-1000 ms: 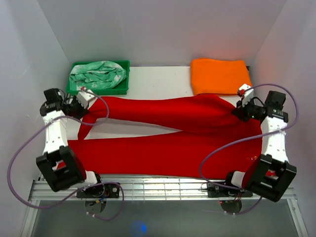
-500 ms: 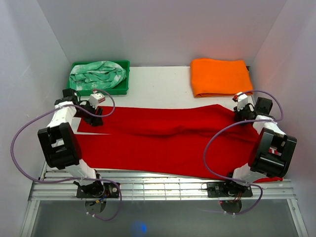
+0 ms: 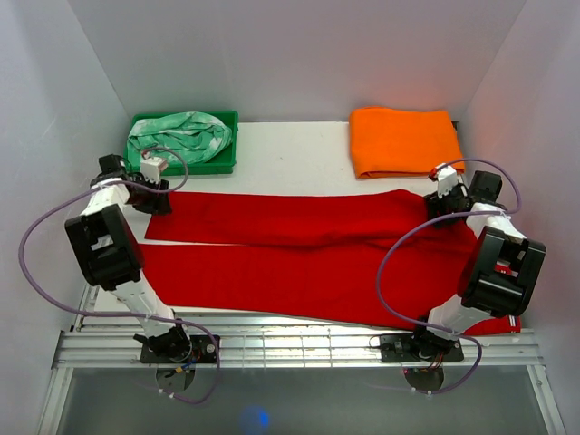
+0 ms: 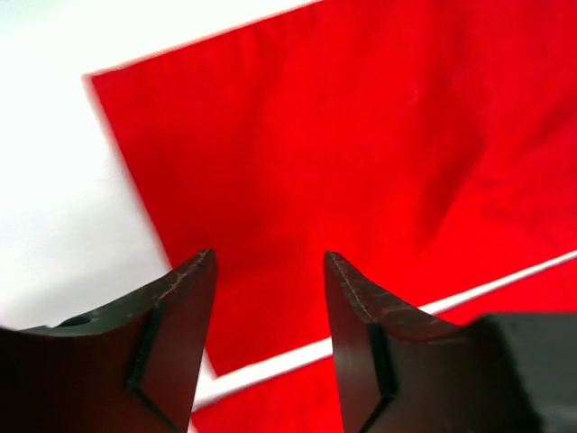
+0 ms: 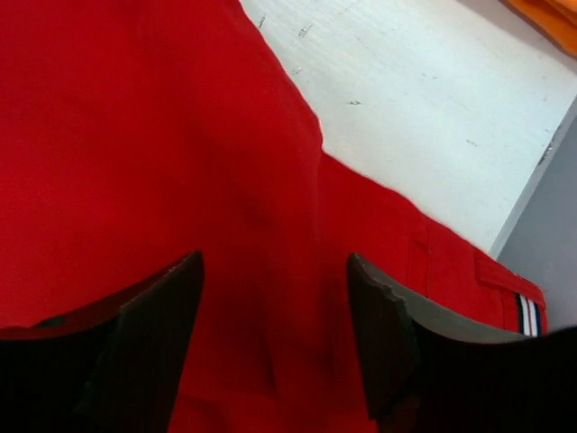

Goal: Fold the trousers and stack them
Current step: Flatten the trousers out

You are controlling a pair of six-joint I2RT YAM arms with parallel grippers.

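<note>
The red trousers (image 3: 308, 245) lie flat across the white table, not folded yet, the far leg resting beside the near one. My left gripper (image 3: 158, 199) hovers open at the far leg's left end. In the left wrist view its fingers (image 4: 185, 298) stand apart above the trousers (image 4: 343, 135), with nothing between them. My right gripper (image 3: 436, 208) is open over the waist end at the right. In the right wrist view the trousers (image 5: 135, 135) lie under the spread jaws of the gripper (image 5: 275, 262), ungripped.
A green tray (image 3: 227, 164) holding a mint green patterned cloth (image 3: 177, 134) sits at the back left. A folded orange cloth (image 3: 401, 138) lies at the back right. White walls close in both sides. A metal rack (image 3: 290, 343) runs along the near edge.
Both grippers lowered the raised far leg, laid it flat and straight, then opened and let go. The left gripper is still over the cloth's left end.
</note>
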